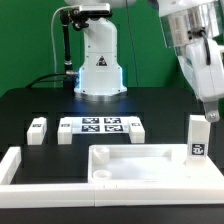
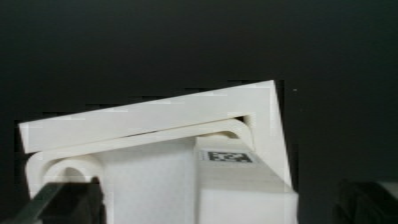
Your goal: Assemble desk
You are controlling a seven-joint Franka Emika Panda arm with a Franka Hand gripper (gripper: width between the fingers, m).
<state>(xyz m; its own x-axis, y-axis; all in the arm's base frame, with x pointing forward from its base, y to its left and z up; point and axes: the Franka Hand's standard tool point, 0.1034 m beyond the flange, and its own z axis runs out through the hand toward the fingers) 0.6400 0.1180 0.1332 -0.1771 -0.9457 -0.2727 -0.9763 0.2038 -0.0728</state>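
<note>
The white rimmed tabletop [image 1: 140, 162] lies flat at the front of the black table. One white leg block [image 1: 198, 138] stands upright at its corner on the exterior view's right, tag facing out. My gripper [image 1: 208, 114] hangs just above that leg, open and holding nothing. In the wrist view the leg [image 2: 187, 185] and the tabletop corner [image 2: 160, 115] show in the lower middle. The dark fingers [image 2: 43, 200] stand wide apart on either side of the leg, my gripper [image 2: 214, 214] clear of it. Three more leg blocks [image 1: 37, 129] [image 1: 66, 131] [image 1: 138, 128] lie behind the tabletop.
The marker board [image 1: 100, 126] lies between the loose legs. A low white border wall [image 1: 12, 165] runs along the front and the exterior view's left. The robot base [image 1: 98, 65] stands at the back, with cables to its left.
</note>
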